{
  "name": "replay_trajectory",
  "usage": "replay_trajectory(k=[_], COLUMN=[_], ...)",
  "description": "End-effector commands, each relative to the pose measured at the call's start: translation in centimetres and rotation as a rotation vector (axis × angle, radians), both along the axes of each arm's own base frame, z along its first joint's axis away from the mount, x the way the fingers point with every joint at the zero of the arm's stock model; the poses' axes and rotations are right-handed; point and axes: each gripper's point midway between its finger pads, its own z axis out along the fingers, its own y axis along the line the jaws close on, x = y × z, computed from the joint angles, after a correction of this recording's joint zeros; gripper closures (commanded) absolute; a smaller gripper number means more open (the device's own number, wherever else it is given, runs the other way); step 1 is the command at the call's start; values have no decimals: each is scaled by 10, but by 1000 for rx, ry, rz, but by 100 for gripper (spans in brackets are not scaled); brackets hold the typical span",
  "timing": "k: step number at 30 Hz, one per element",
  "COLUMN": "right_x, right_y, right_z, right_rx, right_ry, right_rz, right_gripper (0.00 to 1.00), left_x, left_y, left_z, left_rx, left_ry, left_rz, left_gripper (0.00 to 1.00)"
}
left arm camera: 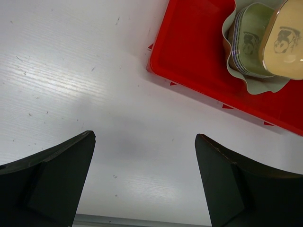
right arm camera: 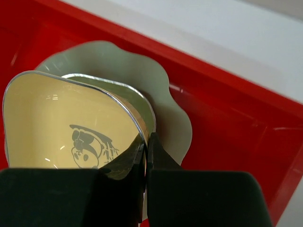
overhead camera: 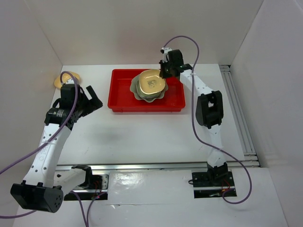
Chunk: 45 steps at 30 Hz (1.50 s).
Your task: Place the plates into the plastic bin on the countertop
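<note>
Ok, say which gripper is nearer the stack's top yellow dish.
Right: the right gripper pinches the yellow dish at its rim; the left gripper hangs open over countertop beside the red bin.

Left gripper (left arm camera: 144,137) spread wide above white countertop (left arm camera: 71,71), red bin (left arm camera: 189,47) holding stacked plates (left arm camera: 253,42)

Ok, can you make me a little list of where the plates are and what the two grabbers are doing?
Red bin: holds the big green wavy dish with small dishes stacked on it
Top yellow dish: tilted over the stack, rim pinched by the right gripper
Left gripper: open, empty, over the countertop
Outside the bin: one yellow plate, far left corner
</note>
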Motion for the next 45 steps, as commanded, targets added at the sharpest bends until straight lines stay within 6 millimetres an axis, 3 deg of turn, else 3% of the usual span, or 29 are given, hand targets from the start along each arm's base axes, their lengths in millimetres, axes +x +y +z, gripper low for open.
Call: replay_trajectory(k=[1, 6, 9, 10, 11, 13, 15, 20, 21, 23, 24, 26, 27, 28, 29, 30, 31, 32, 33, 34, 35, 36, 38, 39, 41, 42, 43, 44, 45], right_x=[-3, -9, -10, -10, -8, -10, -5, -7, -14, -26, -37, -60, -83, -95, -109, -135, -149, -169, -187, -214, -236, -251, -286, -298, -328, -336, -344, -353, -368], right_y=[11, 22, 32, 32, 33, 49, 52, 55, 56, 54, 42, 43, 32, 28, 22, 10, 8, 18, 22, 21, 35, 38, 45, 49, 56, 57, 59, 58, 65], right_z=[18, 9, 13, 13, 27, 49, 74, 108, 139, 154, 190, 199, 236, 220, 222, 247, 245, 207, 204, 231, 226, 197, 205, 185, 171, 168, 163, 166, 147], right_rx=[48, 42, 70, 70, 80, 103, 106, 141, 161, 166, 180, 170, 192, 169, 174, 210, 221, 214, 237, 311, 339, 326, 396, 382, 401, 413, 415, 443, 427], right_ry=[-37, -19, -27, -27, -53, -87, -143, -192, -251, -280, -342, -353, -408, -369, -359, -385, -373, -299, -297, -356, -346, -298, -301, -272, -236, -235, -235, -244, -216], right_rz=[-7, 13, 21, 21, 22, 43, 20, 0, -6, -16, -72, -90, -111, -152, -168, -184, -187, -150, -117, -76, -14, 14, 67, 97, 132, 140, 151, 158, 200], right_gripper=[100, 97, 72, 58, 33, 31, 26, 22, 21, 13, 6, 1, 1, 1, 1, 1, 1, 1, 1, 1, 1, 1, 1, 1, 1, 1, 1, 1, 1], left_x=[5, 5, 5, 5, 5, 5, 4, 6, 6, 11, 14, 22, 31, 40, 46, 54, 60, 69, 77, 89, 106, 117, 151, 159, 187, 189, 199, 203, 215], left_y=[0, 0, 1, 1, 1, 1, 1, 1, 0, -3, 1, 3, 15, 22, 33, 56, 67, 73, 81, 86, 90, 94, 104, 115, 138, 148, 155, 168, 170], left_z=[9, 9, 9, 9, 9, 9, 5, 7, 7, -4, -7, -10, -17, -11, -12, -20, -22, -16, -15, -12, -16, -17, -22, -28, -41, -26, -55, -60, -55], left_rx=[6, 6, 13, 13, 13, 13, 14, 13, 5, -13, -28, -74, -83, -106, -114, -127, -141, -178, -194, -212, -232, -232, -223, -190, -163, -171, -186, -200, -229], left_ry=[-47, -47, -47, -47, -47, -47, -38, -47, -47, -18, -4, 9, 31, 24, 31, 60, 67, 49, 43, 20, 19, 9, -27, -19, -1, -28, 42, 55, 35], left_rz=[-18, -18, -23, -23, -23, -23, -23, -23, -17, -13, 5, 35, 70, 92, 132, 210, 250, 283, 316, 330, 347, 359, 364, 405, 483, 518, 549, 583, 608], left_gripper=[0, 0, 0, 0, 0, 0, 0, 0, 0, 0, 0, 0, 0, 0, 0, 0, 0, 0, 0, 0, 0, 0, 0, 0, 0, 0, 0, 0, 0])
